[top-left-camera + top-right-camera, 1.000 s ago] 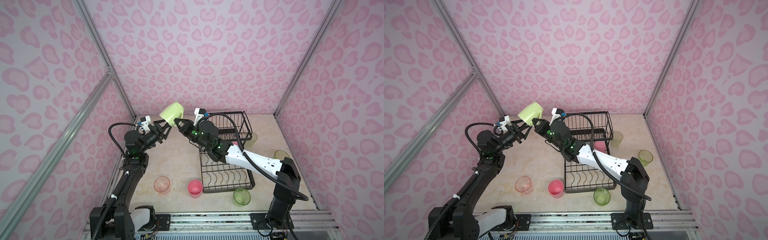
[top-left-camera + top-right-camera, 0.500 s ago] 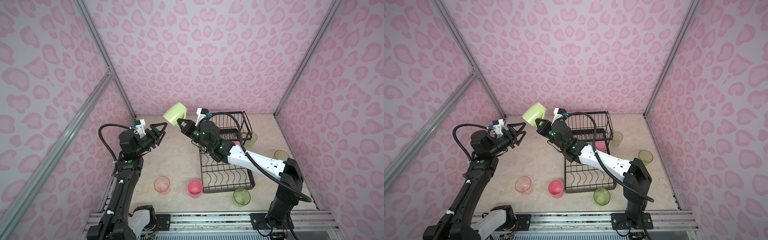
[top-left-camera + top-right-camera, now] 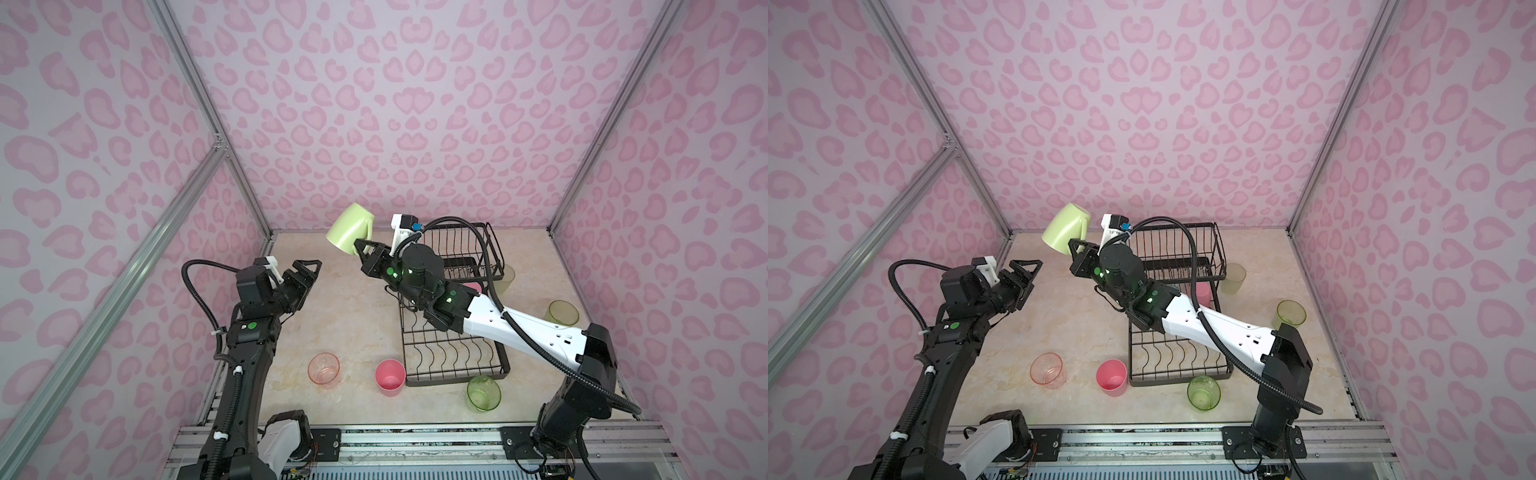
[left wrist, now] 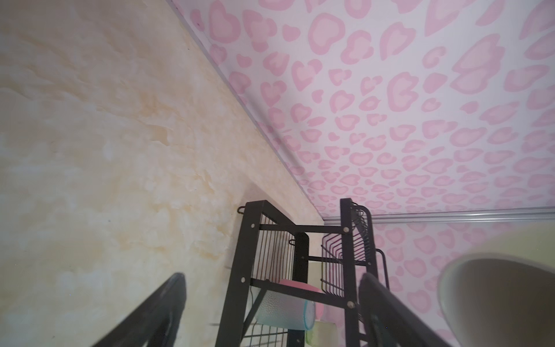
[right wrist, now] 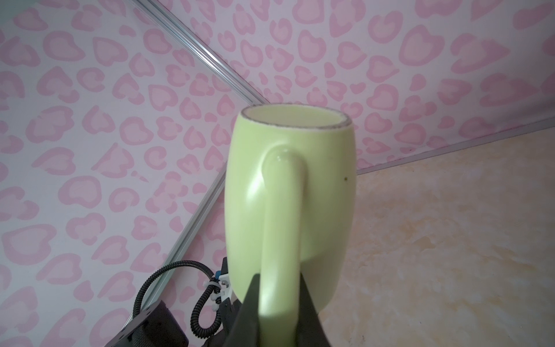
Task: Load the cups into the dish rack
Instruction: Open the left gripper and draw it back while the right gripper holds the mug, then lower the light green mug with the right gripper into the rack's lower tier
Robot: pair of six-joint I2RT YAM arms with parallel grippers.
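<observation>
Holding a pale-green mug (image 3: 348, 227) by its handle, my right end effector (image 3: 362, 248) is clamped shut on it. It is raised above the counter (image 3: 345, 316) at the upper centre of both top views. In the right wrist view my two fingers (image 5: 252, 303) pinch the handle from either side. The mug is tilted, off the counter, just left of the dish rack's (image 3: 457, 376) raised basket (image 3: 461, 237).

My left end effector (image 3: 307, 266) is at centre left of the frame, well apart from the mug, fingers spread wide with nothing between them. The left wrist view shows the gap between the fingers and the mug's (image 4: 504, 300) open mouth.

- In the rack, under the basket: a frosted teal tumbler (image 4: 285, 312) standing on end, and an opaque pink tumbler (image 3: 473, 286).
- On the counter, lower centre: a clear pink glass (image 3: 324, 369) and a second pink tumbler (image 3: 390, 376), both upright.
- At the rack's near right corner: a clear green glass (image 3: 483, 392), upright.
- Right of the rack: another green glass (image 3: 562, 312) and a frosted whitish tumbler (image 3: 505, 279).
</observation>
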